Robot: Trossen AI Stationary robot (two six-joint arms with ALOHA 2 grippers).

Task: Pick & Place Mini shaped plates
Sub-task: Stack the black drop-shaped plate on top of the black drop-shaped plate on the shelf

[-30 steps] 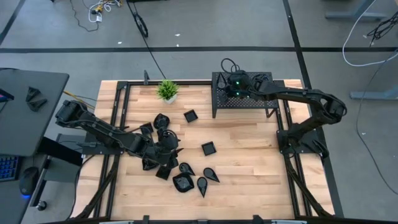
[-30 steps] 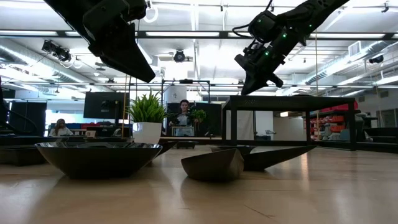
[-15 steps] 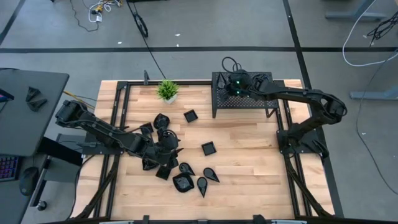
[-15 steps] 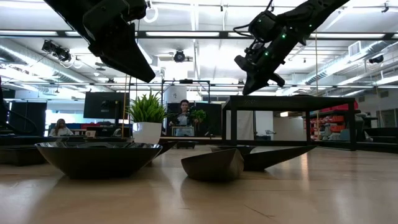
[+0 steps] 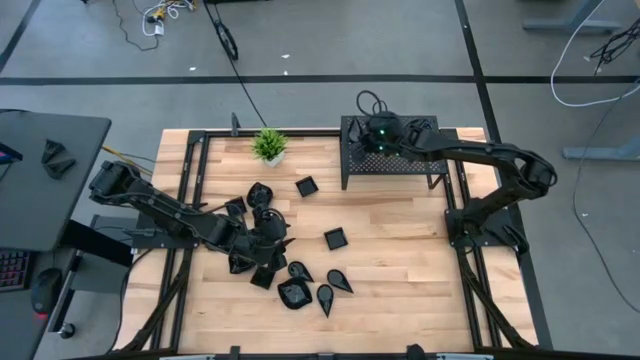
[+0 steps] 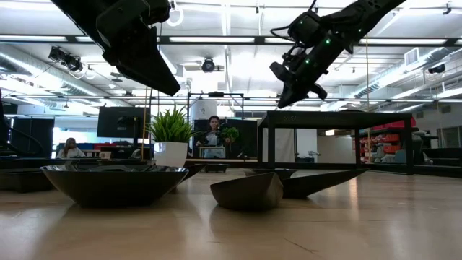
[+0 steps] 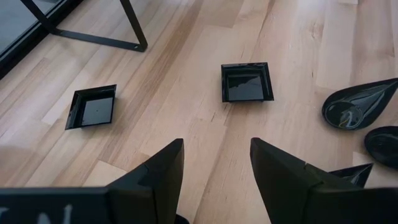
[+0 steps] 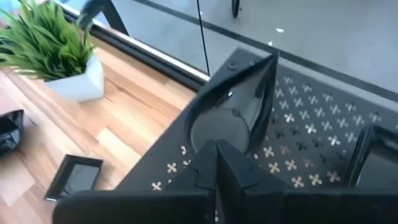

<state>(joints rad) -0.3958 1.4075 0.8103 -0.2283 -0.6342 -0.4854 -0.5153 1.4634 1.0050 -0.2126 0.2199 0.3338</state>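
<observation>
My right end effector (image 8: 217, 163) is clamped on the rim of a teardrop plate (image 8: 233, 115), holding it tilted just above the perforated rack (image 5: 392, 160) at the far right of the counter (image 5: 400, 250). The plate looks thin, stiff and glossy, so I judge it light but slippery and likely to chip if dropped. A pinch across the raised edge, as here, seems the only sound hold, since the bowl offers nothing to grip.

Most of the other plates lie on the counter. Two square ones sit apart near the middle (image 5: 335, 238) (image 5: 306, 186). A cluster of teardrop and rounded ones (image 5: 310, 290) lies toward the near edge, and more are bunched under my left arm. My left end effector (image 7: 216, 168) hangs over that bunch with its fingers spread and nothing between them. Ahead of it a square plate (image 7: 247, 82) lies flat, its upright walls offering a clean edge to take.

The counter is smooth pale wood, on which a nudged plate would probably skid. A potted plant (image 5: 268, 146) stands at the far edge, left of the rack. Beyond the counter is an open workshop with bright ceiling lights, monitors and people seated well away.
</observation>
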